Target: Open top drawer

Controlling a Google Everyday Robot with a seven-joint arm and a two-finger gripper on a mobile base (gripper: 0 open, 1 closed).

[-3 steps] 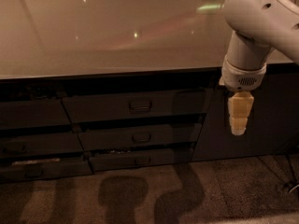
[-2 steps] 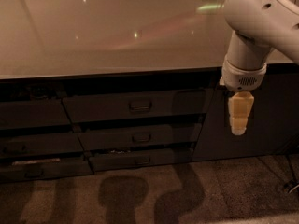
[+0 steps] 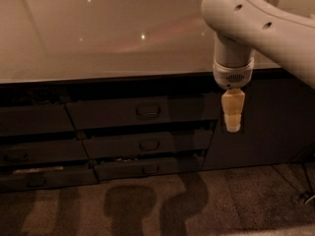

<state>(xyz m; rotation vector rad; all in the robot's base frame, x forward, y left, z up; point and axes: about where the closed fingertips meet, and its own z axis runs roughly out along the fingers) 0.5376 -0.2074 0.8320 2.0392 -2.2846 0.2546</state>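
**Gripper hanging off to the right of the top drawer**

So the gripper (image 3: 233,127) points straight down under the counter (image 3: 108,38) edge, in front of the plain dark cabinet door (image 3: 275,127). The fingers are wide open, lined up edge-on with no gap showing and nothing held. The top drawer (image 3: 108,113) sits just below the counter lip, to the gripper's left. Its little loop handle (image 3: 147,111) is well apart from the gripper. Two shorter drawer fronts (image 3: 147,145) sit underneath.

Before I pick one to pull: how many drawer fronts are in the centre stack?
3: top drawer, middle drawer, bottom drawer, stacked. Dark left side may hide more. Gripper hangs right of the top drawer.
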